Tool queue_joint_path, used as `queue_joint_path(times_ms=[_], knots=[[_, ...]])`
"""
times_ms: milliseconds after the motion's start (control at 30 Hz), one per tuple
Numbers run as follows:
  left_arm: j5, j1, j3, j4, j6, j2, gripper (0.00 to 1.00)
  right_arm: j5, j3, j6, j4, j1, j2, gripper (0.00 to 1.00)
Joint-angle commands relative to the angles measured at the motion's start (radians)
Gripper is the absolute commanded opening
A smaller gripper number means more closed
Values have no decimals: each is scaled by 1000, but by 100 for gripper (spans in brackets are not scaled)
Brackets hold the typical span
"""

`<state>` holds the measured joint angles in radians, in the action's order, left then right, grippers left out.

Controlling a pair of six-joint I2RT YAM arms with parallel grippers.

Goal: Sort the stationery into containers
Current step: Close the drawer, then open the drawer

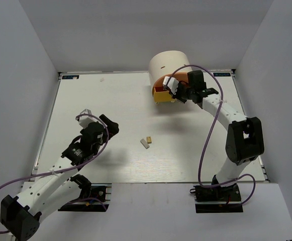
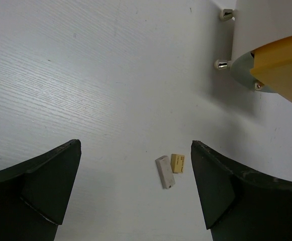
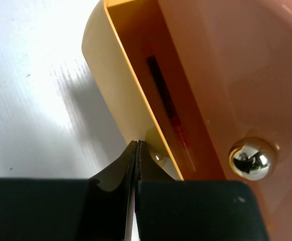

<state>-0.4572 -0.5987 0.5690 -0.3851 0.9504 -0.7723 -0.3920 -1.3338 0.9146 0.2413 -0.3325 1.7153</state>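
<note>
Right claw pinched shut against the yellow drawer
Left claw gapes wide above the table; white eraser and tan eraser lie side by side mid-table, well apart from the organizer.

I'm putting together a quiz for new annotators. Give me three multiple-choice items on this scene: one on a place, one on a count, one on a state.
1. Where do the white block eraser and the tan block eraser lie on the white table?
A) far left corner
B) against the near edge
C) mid-table, between the arms

2. How many erasers lie there?
A) one
B) two
C) four

3. The right gripper's fingers are:
A) shut together
B) wide open
C) gripping an eraser

Answers:
1 C: the top view shows both mid-table.
2 B: the left wrist view shows just the pair.
3 A: the tips show no gap, beside the open yellow plastic drawer.
</note>
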Motion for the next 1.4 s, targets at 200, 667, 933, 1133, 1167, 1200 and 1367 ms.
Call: queue_joint_path(times_ms=[200,667,933,1133,1167,1200,1367], knots=[[31,-4,-1,45,-18,-36,100,96,-90,-29,-132,-26,70,0],[40,-4,-1,54,-27,-45,100,-8,64,-66,-177,-37,-50,0],[58,-4,-11,84,-27,-54,100,188,580,-487,-759,-26,-347,54],[68,-4,-1,84,-36,-73,100,248,533,-881,-557,18,-276,34],[68,-4,-1,84,-36,-73,100,219,535,-905,-569,29,-267,34],[68,-4,-1,84,-36,-73,100,194,533,-998,-576,30,-264,40],[68,-4,-1,66,-36,-53,100,166,515,-1267,-629,46,-177,55]])
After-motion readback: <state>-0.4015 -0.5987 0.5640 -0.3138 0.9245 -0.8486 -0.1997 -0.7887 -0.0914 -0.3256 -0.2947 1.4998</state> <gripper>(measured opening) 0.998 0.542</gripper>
